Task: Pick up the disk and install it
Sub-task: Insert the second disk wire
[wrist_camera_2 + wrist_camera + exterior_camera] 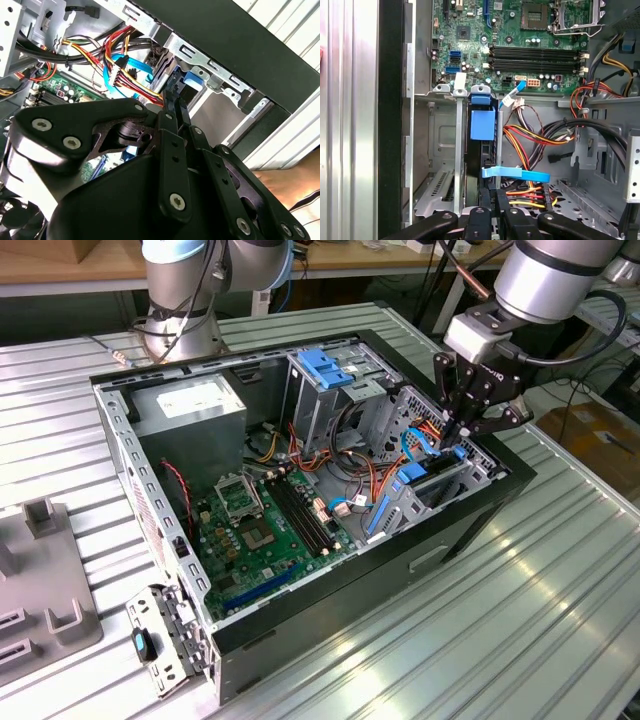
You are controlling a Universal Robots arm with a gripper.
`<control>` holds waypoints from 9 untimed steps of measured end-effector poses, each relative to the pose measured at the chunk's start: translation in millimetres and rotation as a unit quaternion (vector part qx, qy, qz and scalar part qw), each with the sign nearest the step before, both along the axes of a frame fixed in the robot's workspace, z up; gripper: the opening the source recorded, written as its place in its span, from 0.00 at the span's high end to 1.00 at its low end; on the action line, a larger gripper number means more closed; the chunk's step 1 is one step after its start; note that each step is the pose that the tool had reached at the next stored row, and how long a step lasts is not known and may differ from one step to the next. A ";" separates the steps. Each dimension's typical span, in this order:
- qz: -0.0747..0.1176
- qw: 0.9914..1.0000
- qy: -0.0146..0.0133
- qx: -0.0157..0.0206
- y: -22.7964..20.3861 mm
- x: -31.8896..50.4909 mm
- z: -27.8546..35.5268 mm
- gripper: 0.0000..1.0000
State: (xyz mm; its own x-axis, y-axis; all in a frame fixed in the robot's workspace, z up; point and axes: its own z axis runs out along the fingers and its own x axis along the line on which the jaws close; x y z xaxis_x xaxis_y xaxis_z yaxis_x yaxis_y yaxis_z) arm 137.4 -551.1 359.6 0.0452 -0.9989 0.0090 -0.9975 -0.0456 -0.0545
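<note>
- From my seat, the gripper (463,430) hangs over the drive bay at the end of the computer case (470,525) toward the exterior view's right; in the first wrist view its fingers (491,207) stand close together, pinched on the near edge of the disk (482,165).
- The disk stands on edge down in the bay slot; I see its blue carrier tab (483,124) between the grey bay walls, and its blue rail (408,488) in the exterior view.
- A flat blue cable (516,174) crosses just beside the fingers, with red, yellow and orange wires (527,137) bundled next to it.
- Beyond the bay lies the green motherboard (520,30), with black memory slots (535,54).
- In the exterior view, the tall grey cage (320,395) with a blue bracket (326,367) on top stands farther in, near the power supply (190,405).
- A grey fixture (45,580) sits on the ribbed metal table (540,610), outside the case, toward the exterior view's left.
</note>
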 end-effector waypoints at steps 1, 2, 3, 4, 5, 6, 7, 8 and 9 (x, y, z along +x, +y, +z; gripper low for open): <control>0.000 1.000 0.000 0.000 0.0 0.0 0.0 0.84; 0.000 1.000 0.000 0.000 0.0 0.0 0.0 0.84; 0.000 1.000 0.001 0.000 0.0 0.0 0.0 0.84; 0.000 1.000 0.001 0.000 0.0 0.0 0.0 0.84; 0.000 1.000 0.001 0.000 0.0 0.0 0.0 0.84; 0.000 1.000 0.001 0.000 0.0 0.0 0.0 0.84; 0.000 1.000 0.002 0.000 0.0 0.0 0.0 0.84; 0.000 1.000 0.002 0.000 0.0 0.0 0.0 0.84; 0.000 1.000 0.002 0.000 0.0 0.0 0.0 0.84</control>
